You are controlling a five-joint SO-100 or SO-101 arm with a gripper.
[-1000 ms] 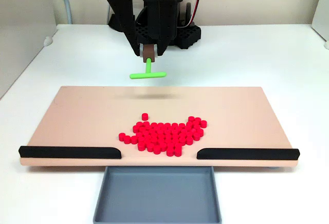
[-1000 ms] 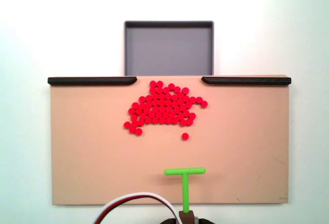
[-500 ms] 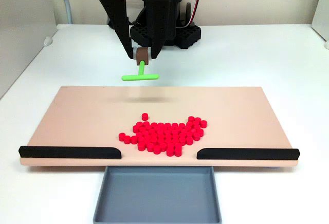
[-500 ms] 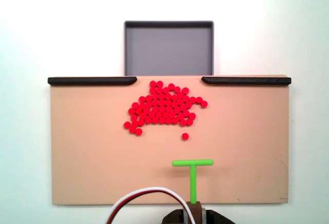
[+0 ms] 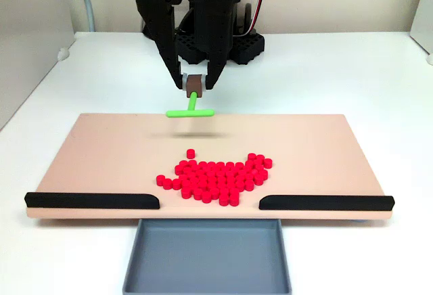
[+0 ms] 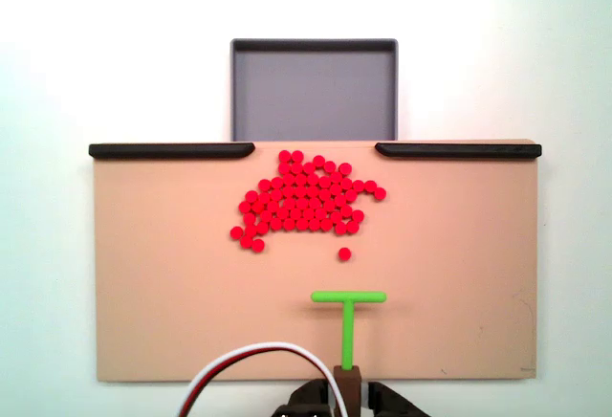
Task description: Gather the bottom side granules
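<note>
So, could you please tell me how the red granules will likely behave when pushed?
The granules look small, smooth and loose, so they probably slide easily and scatter. One stray already sits apart. As short cylinders, tipped ones may roll past the green stick.

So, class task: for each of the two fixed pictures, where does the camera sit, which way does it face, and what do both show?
A fixed view: low in front of the board, facing the arm; pincer shut on the green T-stick.
Another fixed view: above, looking straight down, the arm's side at the bottom edge; pincer and white cable show.
Shared: red granules, grey tray, black rails, the stick.
</note>
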